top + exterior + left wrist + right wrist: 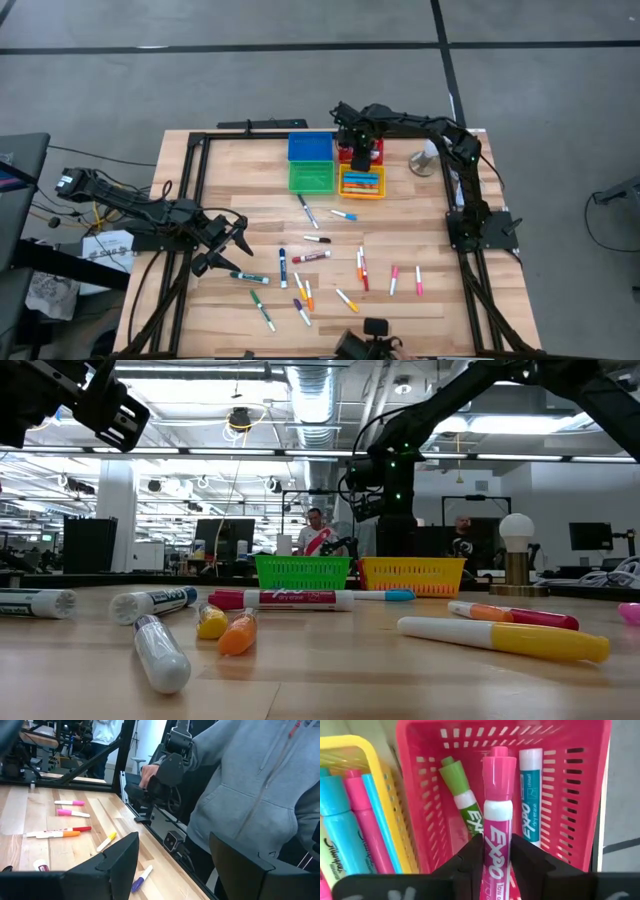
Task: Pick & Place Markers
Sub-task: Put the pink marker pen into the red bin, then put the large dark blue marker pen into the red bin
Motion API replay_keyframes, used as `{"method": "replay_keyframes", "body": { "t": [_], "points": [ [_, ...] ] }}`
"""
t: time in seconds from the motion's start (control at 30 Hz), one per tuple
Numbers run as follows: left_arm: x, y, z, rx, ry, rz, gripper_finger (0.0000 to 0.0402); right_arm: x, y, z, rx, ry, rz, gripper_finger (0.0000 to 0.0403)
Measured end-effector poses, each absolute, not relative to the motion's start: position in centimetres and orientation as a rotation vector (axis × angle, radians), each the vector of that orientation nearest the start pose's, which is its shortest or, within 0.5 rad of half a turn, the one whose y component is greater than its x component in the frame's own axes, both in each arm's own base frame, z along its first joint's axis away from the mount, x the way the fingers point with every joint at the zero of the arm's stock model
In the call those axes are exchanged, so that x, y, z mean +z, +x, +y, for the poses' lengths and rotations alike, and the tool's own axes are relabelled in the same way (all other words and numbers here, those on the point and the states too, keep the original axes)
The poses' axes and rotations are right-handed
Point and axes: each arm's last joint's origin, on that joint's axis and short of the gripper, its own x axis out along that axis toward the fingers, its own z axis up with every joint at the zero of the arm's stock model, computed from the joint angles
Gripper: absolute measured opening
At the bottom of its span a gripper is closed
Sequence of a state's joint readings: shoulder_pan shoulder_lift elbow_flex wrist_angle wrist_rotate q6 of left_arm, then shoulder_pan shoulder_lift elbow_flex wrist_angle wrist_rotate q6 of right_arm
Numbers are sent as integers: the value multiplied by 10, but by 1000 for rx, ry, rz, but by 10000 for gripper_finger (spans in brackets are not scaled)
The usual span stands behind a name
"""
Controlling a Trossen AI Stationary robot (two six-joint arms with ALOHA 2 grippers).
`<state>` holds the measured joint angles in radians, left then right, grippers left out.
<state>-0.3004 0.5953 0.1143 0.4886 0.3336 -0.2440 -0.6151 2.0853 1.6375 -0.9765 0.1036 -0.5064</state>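
Observation:
Many markers (310, 257) lie scattered on the wooden table's near half. My right gripper (358, 150) hangs over the pink-red bin (570, 770) at the far side, pointing down and shut on a pink marker (497, 810). A green marker (462, 795) and a white, blue-labelled marker (531, 795) lie on that bin's floor. My left gripper (225, 245) waits at the table's left, open, with nothing between its fingers (120, 865). My right gripper pinches the pink marker's barrel (497, 845) between its two fingers, coming from above and pointing down. The marker is held roughly level over the pink-red bin.
The yellow bin (375, 795) beside the pink-red one holds several blue and pink markers. A green bin (312, 177) and a blue bin (310, 148) stand to its left. A white lamp (425, 160) stands at the far right. A person in a grey hoodie (250, 795) stands at the near edge.

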Motion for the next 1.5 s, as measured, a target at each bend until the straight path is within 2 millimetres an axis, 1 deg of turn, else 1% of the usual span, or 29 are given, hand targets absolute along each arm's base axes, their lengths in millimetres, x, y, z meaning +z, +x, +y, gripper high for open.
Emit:
{"method": "replay_keyframes", "body": {
  "t": [0.63, 0.77, 0.87, 1.0, 1.07, 1.17, 1.3, 1.4, 1.5],
  "points": [
    [193, 132, -51, -633, -235, 62, 242, 186, 342, -234, -217, -69, 1460, 90],
    [193, 132, -51, -633, -235, 61, 242, 186, 342, -234, -212, -78, 1464, 99],
    [193, 132, -51, -633, -235, 60, 242, 186, 341, -233, -197, -146, 1509, 109],
    [193, 132, -51, -633, -235, 60, 242, 187, 340, -233, -286, -292, 1605, 113],
    [193, 132, -51, -633, -235, 60, 242, 189, 340, -232, -319, -332, 1631, 111],
    [193, 132, -51, -633, -235, 60, 242, 196, 340, -228, -320, -339, 1615, 106],
    [193, 132, -51, -633, -235, 60, 242, 215, 340, -218, -337, -321, 1555, 100],
    [193, 132, -51, -633, -235, 60, 242, 235, 338, -208, -365, -318, 1500, 100],
    [193, 132, -51, -633, -235, 60, 242, 258, 337, -192, -374, -291, 1412, 100]
  ]
}}
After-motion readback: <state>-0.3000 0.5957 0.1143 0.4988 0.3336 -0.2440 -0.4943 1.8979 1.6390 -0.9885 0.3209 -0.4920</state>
